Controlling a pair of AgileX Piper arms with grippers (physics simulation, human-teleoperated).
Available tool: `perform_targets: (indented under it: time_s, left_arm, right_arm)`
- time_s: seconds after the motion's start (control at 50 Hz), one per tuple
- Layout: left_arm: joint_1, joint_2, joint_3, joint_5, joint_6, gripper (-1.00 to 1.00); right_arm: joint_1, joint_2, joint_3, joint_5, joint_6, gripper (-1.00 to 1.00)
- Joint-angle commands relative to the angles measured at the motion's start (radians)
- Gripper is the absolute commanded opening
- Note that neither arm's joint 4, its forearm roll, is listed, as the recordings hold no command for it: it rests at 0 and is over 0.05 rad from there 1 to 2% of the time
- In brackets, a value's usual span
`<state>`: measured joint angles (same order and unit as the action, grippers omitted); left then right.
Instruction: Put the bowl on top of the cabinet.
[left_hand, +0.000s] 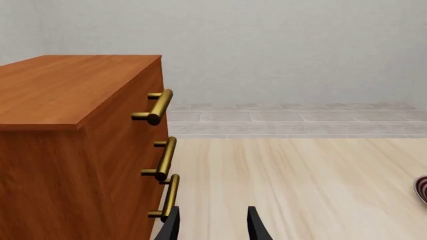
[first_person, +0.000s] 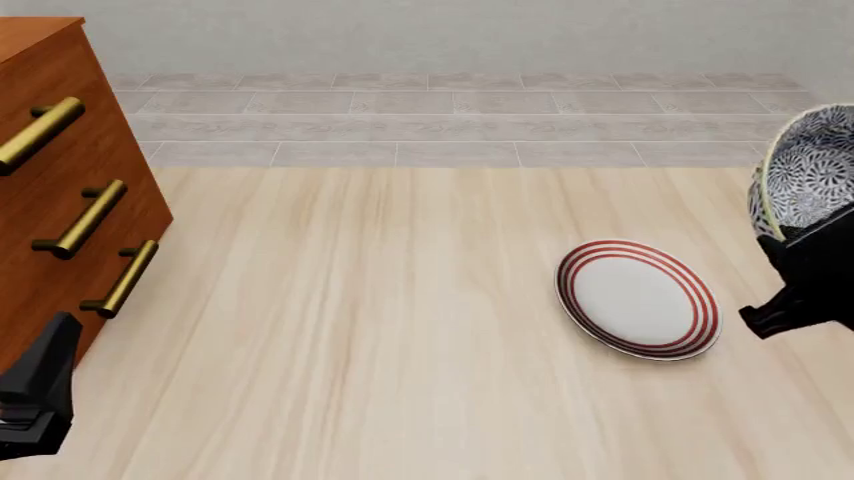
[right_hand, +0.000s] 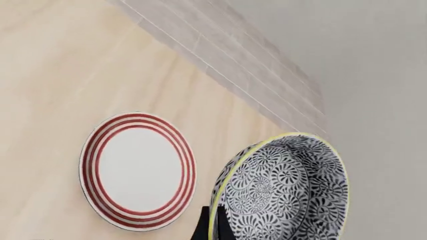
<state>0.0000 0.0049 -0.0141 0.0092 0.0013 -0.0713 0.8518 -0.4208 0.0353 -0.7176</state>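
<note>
The bowl (first_person: 809, 170) is hanging tilted on edge above the table's (first_person: 400, 330) right side, past the plate (first_person: 638, 298), with the right gripper (right_hand: 211, 225) pinching its rim. Judging by this, the carry step is under way: the bowl is lifted but lying well apart from the cabinet (first_person: 60, 190) at far left. The next move is calling for a short carry up and over the plate. The left gripper (left_hand: 212, 222) is hovering spread near the handles, holding nothing.

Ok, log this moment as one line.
phase: carry | right gripper: shut on bowl rim, bowl tilted, off table | left gripper: open, empty, beside cabinet | plate: on table | cabinet top: bare
</note>
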Motion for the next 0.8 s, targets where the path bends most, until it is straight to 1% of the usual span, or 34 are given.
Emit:
perform_targets:
  time_s: [0.02,0.04,0.08,0.1,0.14,0.2,0.24,0.28,0.36,0.38,0.42,0.5,0.52,0.66,0.7,0.72,0.74,0.76,0.78,0.8]
  left_arm:
    - [0.0,-0.001,-0.002,0.003,0.0,1.0]
    - [0.0,-0.001,-0.001,0.002,0.0,1.0]
    - [0.0,0.002,0.0,-0.002,0.0,1.0]
    - [0.0,0.002,0.0,-0.002,0.0,1.0]
    - [0.0,0.0,0.0,0.0,0.0,1.0]
    - [0.0,0.001,0.001,-0.001,0.0,1.0]
    - [0.0,0.001,0.001,-0.002,0.0,1.0]
    - [0.0,0.001,0.002,-0.003,0.001,1.0]
    - [0.0,0.002,0.004,-0.006,0.001,1.0]
    - [0.0,0.002,0.003,-0.005,0.001,1.0]
    - [0.0,0.001,0.0,-0.002,0.001,1.0]
    - [0.0,0.002,0.004,-0.006,0.001,1.0]
    - [0.0,0.001,0.004,-0.006,0.001,1.0]
    - [0.0,0.001,0.003,-0.005,0.001,1.0]
    - [0.0,0.002,0.004,-0.005,0.0,1.0]
    - [0.0,0.001,0.004,-0.005,0.001,1.0]
    - [0.0,0.001,0.004,-0.005,0.001,1.0]
    - [0.0,0.001,0.004,-0.005,0.001,1.0]
    - [0.0,0.001,0.004,-0.006,0.001,1.0]
    - [0.0,0.002,0.004,-0.006,0.001,1.0]
  right_arm:
    - [0.143,-0.085,-0.041,0.056,-0.041,-1.0]
    - [0.16,-0.088,-0.047,0.054,-0.039,-1.0]
    - [0.177,-0.082,-0.049,0.05,-0.052,-1.0]
    - [0.177,-0.082,-0.049,0.05,-0.052,-1.0]
    - [0.211,-0.088,-0.049,0.043,-0.07,-1.0]
    - [0.249,-0.089,-0.06,0.041,-0.077,-1.0]
    - [0.266,-0.083,-0.058,0.031,-0.1,-1.0]
    - [0.298,-0.083,-0.066,0.027,-0.105,-1.0]
    - [0.344,-0.075,-0.072,0.012,-0.139,-1.0]
    - [0.352,-0.071,-0.081,0.013,-0.136,-1.0]
    - [0.365,-0.062,-0.087,0.007,-0.151,-1.0]
    - [0.401,-0.044,-0.109,0.0,-0.161,-1.0]
    - [0.414,-0.038,-0.105,-0.009,-0.177,-1.0]
    - [0.47,0.006,-0.121,-0.046,-0.201,-1.0]
    - [0.476,0.023,-0.124,-0.059,-0.215,-1.0]
    - [0.487,0.028,-0.116,-0.072,-0.235,-1.0]
    - [0.487,0.028,-0.115,-0.072,-0.235,-1.0]
    - [0.497,0.035,-0.113,-0.083,-0.248,-1.0]
    - [0.496,0.045,-0.124,-0.08,-0.24,-1.0]
    - [0.507,0.049,-0.12,-0.088,-0.252,-1.0]
